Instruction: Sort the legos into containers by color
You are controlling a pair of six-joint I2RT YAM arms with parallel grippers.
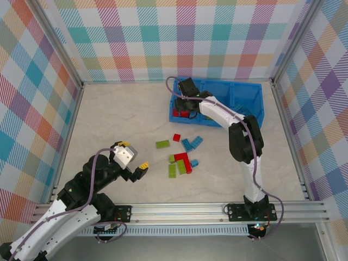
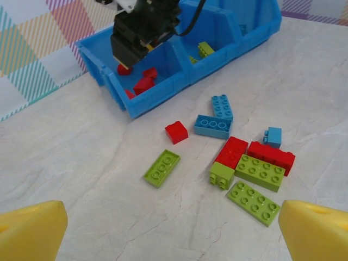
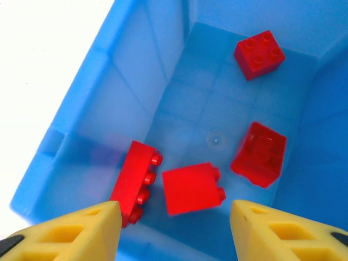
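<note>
The blue tray [image 1: 255,87] of containers stands at the back right. My right gripper [image 1: 187,106] hangs over its left compartment [image 3: 125,70], open, fingers apart. Below and between them lies a red brick [image 3: 191,188], touching neither finger. Beside it rest a long red brick [image 3: 136,182] and two square red ones [image 3: 260,154] [image 3: 259,54]. Loose legos [image 1: 182,157] in red, lime and light blue lie mid-table. My left gripper [image 1: 142,167] is open and raised, left of the pile, with bare table between its fingers. A lime plate [image 2: 162,168] lies nearest it.
In the left wrist view the pile includes a small red brick [image 2: 176,132], light blue bricks [image 2: 212,126], red bricks [image 2: 232,151] and lime plates [image 2: 253,203]. A lime brick [image 2: 205,49] sits in the tray's middle compartment. Checkered walls enclose the table.
</note>
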